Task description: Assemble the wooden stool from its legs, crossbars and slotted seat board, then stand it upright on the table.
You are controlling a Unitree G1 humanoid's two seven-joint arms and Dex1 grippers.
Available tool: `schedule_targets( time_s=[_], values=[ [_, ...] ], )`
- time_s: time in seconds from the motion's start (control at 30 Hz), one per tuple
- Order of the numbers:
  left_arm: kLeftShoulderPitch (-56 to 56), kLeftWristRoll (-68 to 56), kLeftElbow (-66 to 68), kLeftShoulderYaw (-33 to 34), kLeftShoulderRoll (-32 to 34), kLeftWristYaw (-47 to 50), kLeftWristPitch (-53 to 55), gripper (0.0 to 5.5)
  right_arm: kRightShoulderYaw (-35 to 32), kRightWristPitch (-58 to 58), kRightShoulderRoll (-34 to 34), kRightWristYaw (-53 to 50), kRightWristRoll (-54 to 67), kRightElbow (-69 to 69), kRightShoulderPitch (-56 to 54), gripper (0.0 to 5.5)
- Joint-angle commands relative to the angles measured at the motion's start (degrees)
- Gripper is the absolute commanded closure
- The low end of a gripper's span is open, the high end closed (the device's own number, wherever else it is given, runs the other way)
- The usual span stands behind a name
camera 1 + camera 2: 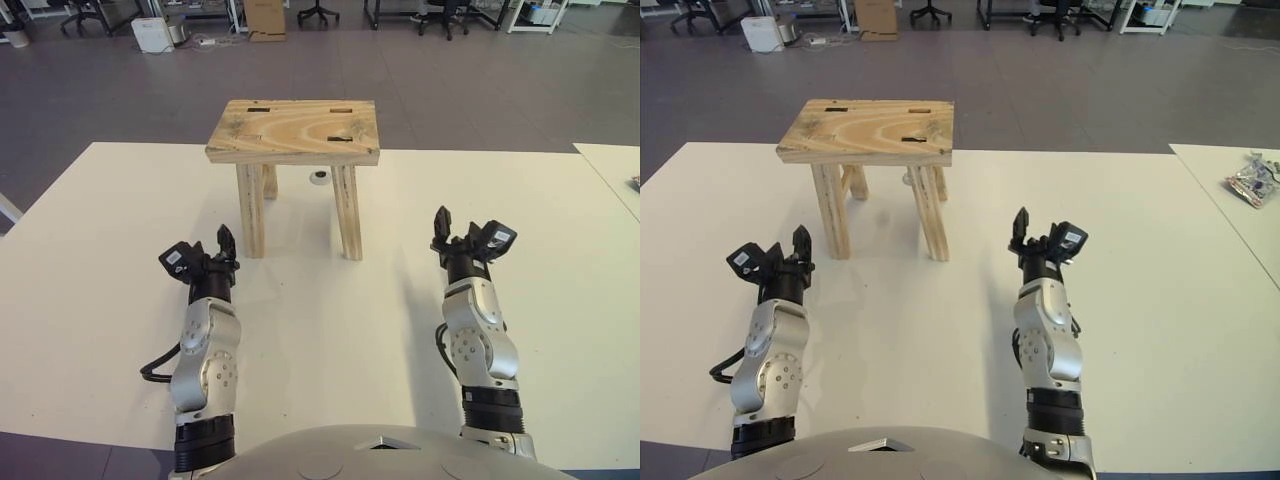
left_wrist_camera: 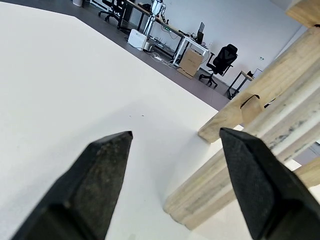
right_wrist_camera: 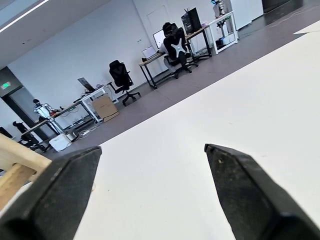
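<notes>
The stool (image 1: pixel 293 152) stands assembled, looking rigid and likely light. Left gripper (image 1: pixel 212 252) and right gripper (image 1: pixel 456 232) are spread and empty. I'd grasp the seat board (image 1: pixel 290 125) edges.

We see the wooden stool (image 1: pixel 868 130) upright on its legs at the far side of the white table (image 1: pixel 1140 250). Nearer us, the left gripper (image 1: pixel 785 250) and right gripper (image 1: pixel 1035 235) are apart from it, fingers spread. What may be a bagged packet (image 1: pixel 1250 182) lies on the neighbouring table (image 1: pixel 1205 160).
</notes>
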Motion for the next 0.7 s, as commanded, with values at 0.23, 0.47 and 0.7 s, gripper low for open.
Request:
schedule_targets(
  time_s=[0.23, 0.47, 0.7],
  values=[
    [2.5, 2.6, -3.2, -4.2, -2.6, -2.8, -0.5, 2.3, 0.8, 8.4, -1.1, 1.0, -3.7, -0.4, -2.0, 1.64],
    [7.6, 3.8, -6.8, -6.7, -3.7, -1.3, -1.3, 2.3, 1.9, 13.2, -3.0, 5.8, -4.4, -2.9, -1.7, 1.64],
    [3.2, 8.7, -4.7, -6.2, -0.4, 0.5, 0.0, 2.3, 1.9, 12.1, -3.6, 7.2, -6.9, -2.8, -2.5, 1.64]
  ],
)
